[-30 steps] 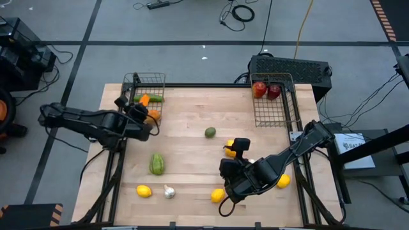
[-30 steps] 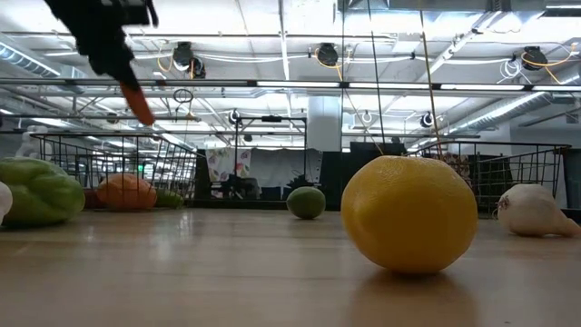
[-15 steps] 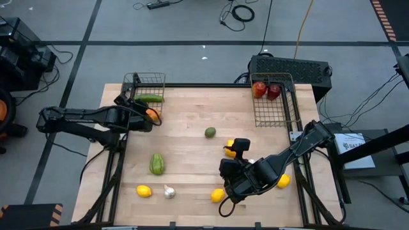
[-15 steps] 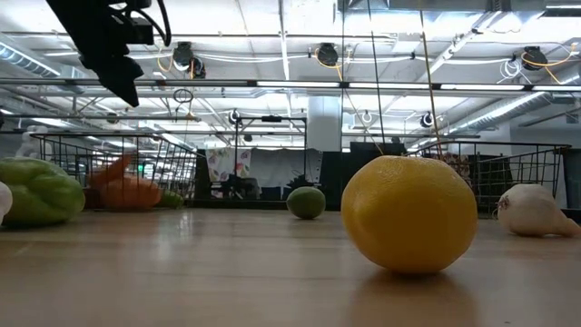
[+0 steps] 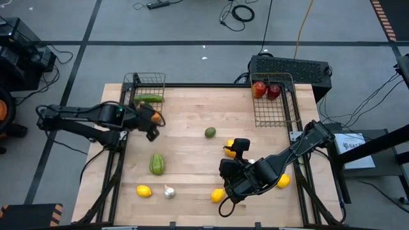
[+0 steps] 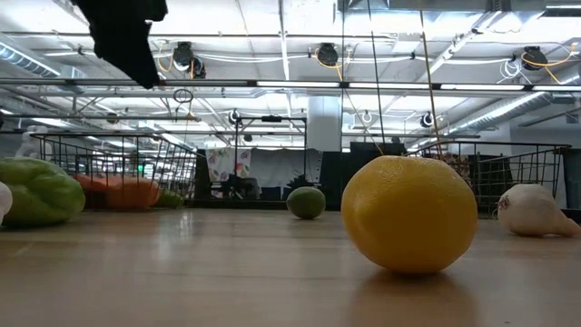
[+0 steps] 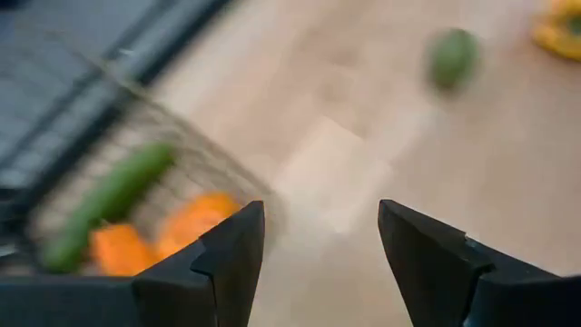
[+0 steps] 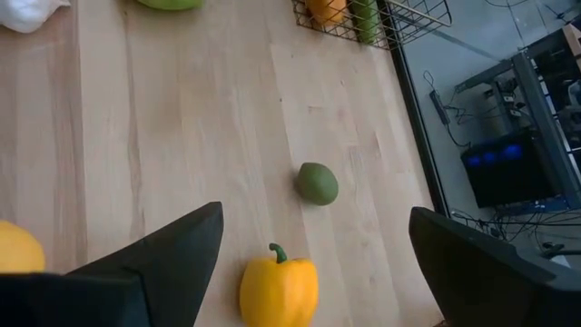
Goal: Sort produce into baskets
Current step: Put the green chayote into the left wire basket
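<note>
The left wire basket (image 5: 136,82) holds a cucumber (image 5: 149,98), an orange pepper (image 6: 132,193) and a carrot. They also show in the left wrist view: the cucumber (image 7: 109,195) and the orange pieces (image 7: 195,222). My left gripper (image 5: 152,131) (image 7: 320,213) is open and empty, above the table by the basket's near end. The right basket (image 5: 276,118) holds two red apples (image 5: 266,90). My right gripper (image 5: 225,179) (image 8: 315,227) is wide open and empty, near the table's near edge, with a yellow pepper (image 8: 279,289) and an avocado (image 8: 318,183) in front of it.
Loose on the table are an avocado (image 5: 210,132), a yellow pepper (image 5: 230,148), a green squash (image 5: 156,163), a garlic bulb (image 5: 169,191) and lemons (image 5: 144,190) (image 5: 218,195) (image 5: 283,181). A black box (image 5: 291,67) stands behind the right basket.
My left gripper hung over the left basket with the carrot and has let it go. The carrot has fallen into the basket and lies beside the orange pepper. The gripper has then gone away from the basket, toward the table's right and near edges.
</note>
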Robot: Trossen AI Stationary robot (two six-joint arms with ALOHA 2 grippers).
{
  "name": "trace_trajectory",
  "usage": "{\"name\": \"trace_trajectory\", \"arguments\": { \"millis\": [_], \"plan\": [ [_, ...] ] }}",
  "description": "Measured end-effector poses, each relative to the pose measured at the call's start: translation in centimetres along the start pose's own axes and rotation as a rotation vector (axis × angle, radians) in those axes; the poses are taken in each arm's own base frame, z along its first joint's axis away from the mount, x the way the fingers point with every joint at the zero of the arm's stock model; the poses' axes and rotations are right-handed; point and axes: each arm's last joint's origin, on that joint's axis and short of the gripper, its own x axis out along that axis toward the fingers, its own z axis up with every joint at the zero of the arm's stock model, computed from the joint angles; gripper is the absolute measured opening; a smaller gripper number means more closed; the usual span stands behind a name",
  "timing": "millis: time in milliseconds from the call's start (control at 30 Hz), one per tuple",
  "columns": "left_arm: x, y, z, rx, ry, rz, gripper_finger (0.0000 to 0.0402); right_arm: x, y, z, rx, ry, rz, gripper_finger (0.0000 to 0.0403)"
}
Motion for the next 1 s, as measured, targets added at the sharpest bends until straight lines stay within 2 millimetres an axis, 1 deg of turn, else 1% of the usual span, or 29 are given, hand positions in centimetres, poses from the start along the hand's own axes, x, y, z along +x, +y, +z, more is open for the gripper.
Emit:
{"name": "trace_trajectory", "arguments": {
  "millis": [133,233,367,467,633,800,933,1000],
  "plan": [
    [-0.3,-1.8,-1.6,0.026,0.069,-0.143,0.0224,0.0,0.0,0.0,0.001,0.001,0.001,0.0343],
    [-1.1,-3.3,-2.9,0.059,0.103,-0.237,0.0224,0.0,0.0,0.0,0.000,0.001,0.001,0.0343],
    [-2.4,-5.7,-4.2,0.119,0.070,-0.359,0.0224,0.0,0.0,0.0,0.001,-0.001,0.001,0.0343],
    [-2.9,-7.4,-5.2,0.150,0.053,-0.396,0.0224,0.0,0.0,0.0,0.004,-0.003,0.002,0.0343],
    [-2.2,-9.6,-7.2,0.182,0.128,-0.331,0.0224,0.0,0.1,0.2,0.008,-0.013,0.008,0.0343],
    [-0.7,-10.9,-9.0,0.209,0.220,-0.186,0.0224,0.0,0.1,0.2,0.012,-0.017,0.010,0.0343],
    [-0.2,-12.1,-10.2,0.268,0.178,-0.133,0.0226,0.0,0.2,0.3,0.016,-0.020,0.012,0.0343],
    [-0.1,-12.4,-10.6,0.276,0.177,-0.124,0.0238,0.0,0.2,0.3,0.016,-0.020,0.013,0.0343]
  ]
}}
